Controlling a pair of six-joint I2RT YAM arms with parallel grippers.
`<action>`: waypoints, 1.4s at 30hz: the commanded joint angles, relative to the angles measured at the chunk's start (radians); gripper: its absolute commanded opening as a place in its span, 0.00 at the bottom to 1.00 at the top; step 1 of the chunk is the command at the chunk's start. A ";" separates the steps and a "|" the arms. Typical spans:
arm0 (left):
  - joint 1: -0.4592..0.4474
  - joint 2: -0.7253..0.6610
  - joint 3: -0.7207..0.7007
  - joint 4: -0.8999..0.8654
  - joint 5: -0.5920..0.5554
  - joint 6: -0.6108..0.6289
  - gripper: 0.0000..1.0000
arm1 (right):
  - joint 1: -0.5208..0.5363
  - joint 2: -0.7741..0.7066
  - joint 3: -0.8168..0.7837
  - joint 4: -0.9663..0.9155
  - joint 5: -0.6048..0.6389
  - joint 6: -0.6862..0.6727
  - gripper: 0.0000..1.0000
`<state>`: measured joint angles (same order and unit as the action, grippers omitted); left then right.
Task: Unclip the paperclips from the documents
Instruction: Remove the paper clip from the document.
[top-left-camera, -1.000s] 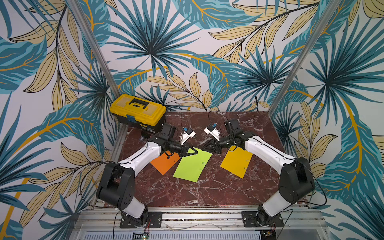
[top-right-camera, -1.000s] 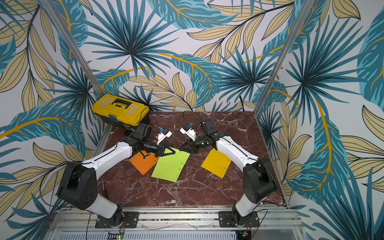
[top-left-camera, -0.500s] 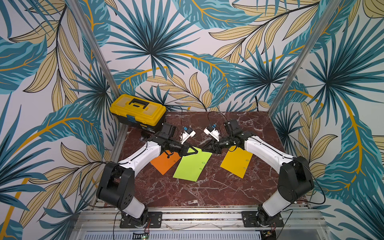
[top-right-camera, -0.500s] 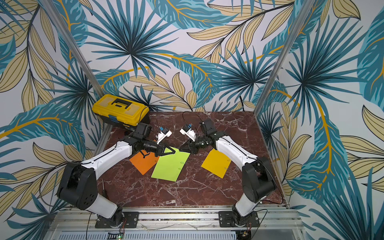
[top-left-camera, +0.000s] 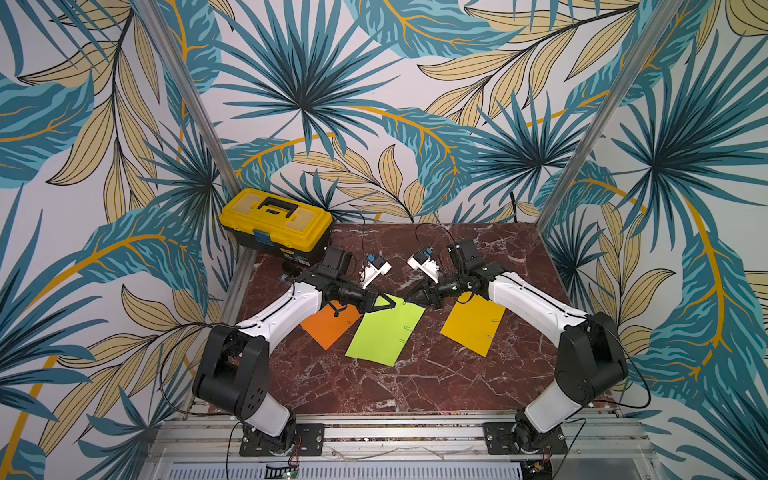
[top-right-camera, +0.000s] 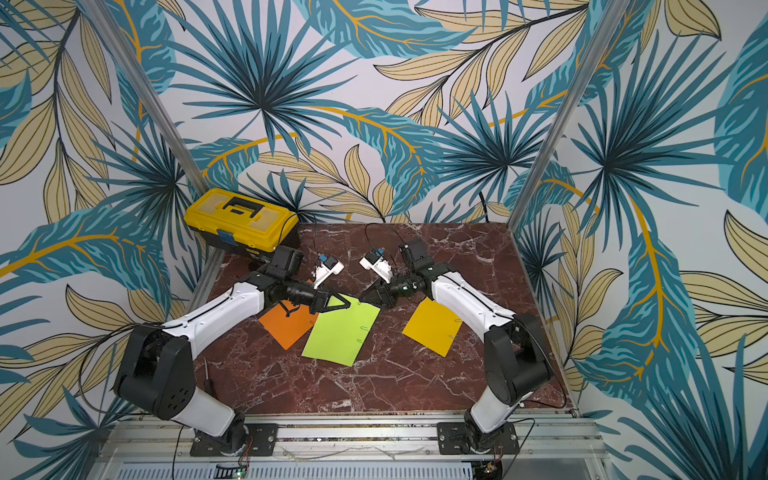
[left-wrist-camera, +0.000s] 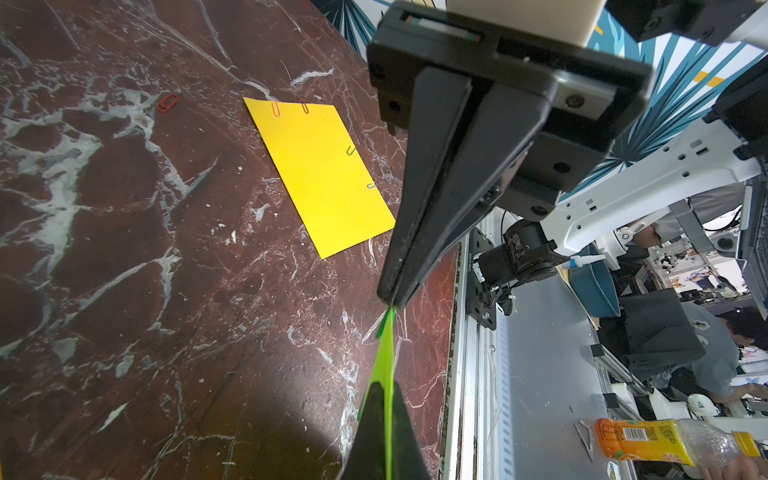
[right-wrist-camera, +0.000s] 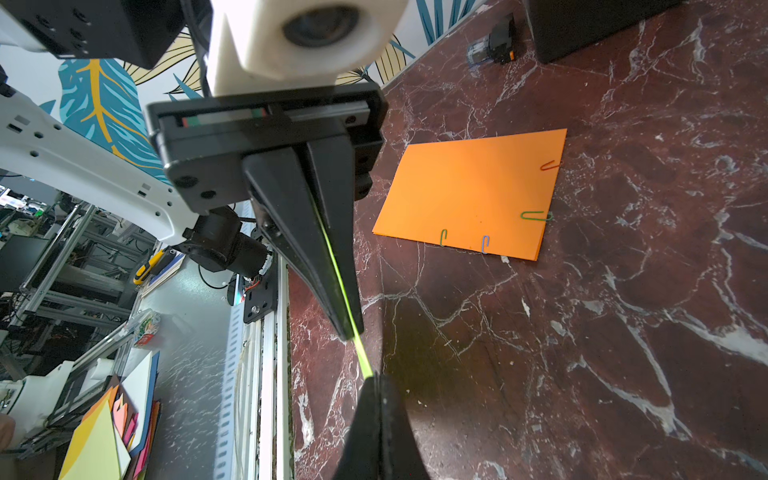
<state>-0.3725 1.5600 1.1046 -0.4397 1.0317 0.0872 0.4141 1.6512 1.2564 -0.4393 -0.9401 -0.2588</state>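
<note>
Two grips shut on lime sheet (top-left-camera: 384, 336) far edge: left pincer (top-left-camera: 390, 306), right pincer (top-left-camera: 409, 297) tip-to-tip.

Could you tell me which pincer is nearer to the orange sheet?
Left. The left pincer grips the lime green sheet beside the orange sheet; the right pincer is farther along its edge.

Bright, even overhead light in both top views, with soft shadows pooling on the marble table (top-left-camera: 415, 374). Wrist views bend hard at the edges — close foreground blurs, the white camera housing (right-wrist-camera: 307, 37) glares.
</note>
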 joint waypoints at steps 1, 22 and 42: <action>-0.007 0.011 0.032 -0.015 -0.004 0.025 0.00 | 0.004 -0.019 -0.014 0.007 -0.016 -0.003 0.03; -0.013 0.022 0.040 -0.037 -0.019 0.039 0.00 | 0.001 -0.018 -0.012 0.007 0.000 0.000 0.03; -0.014 0.020 0.039 -0.039 -0.013 0.042 0.00 | -0.001 -0.010 -0.003 0.010 0.008 0.007 0.04</action>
<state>-0.3794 1.5726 1.1137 -0.4622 1.0122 0.1081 0.4141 1.6512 1.2564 -0.4393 -0.9352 -0.2581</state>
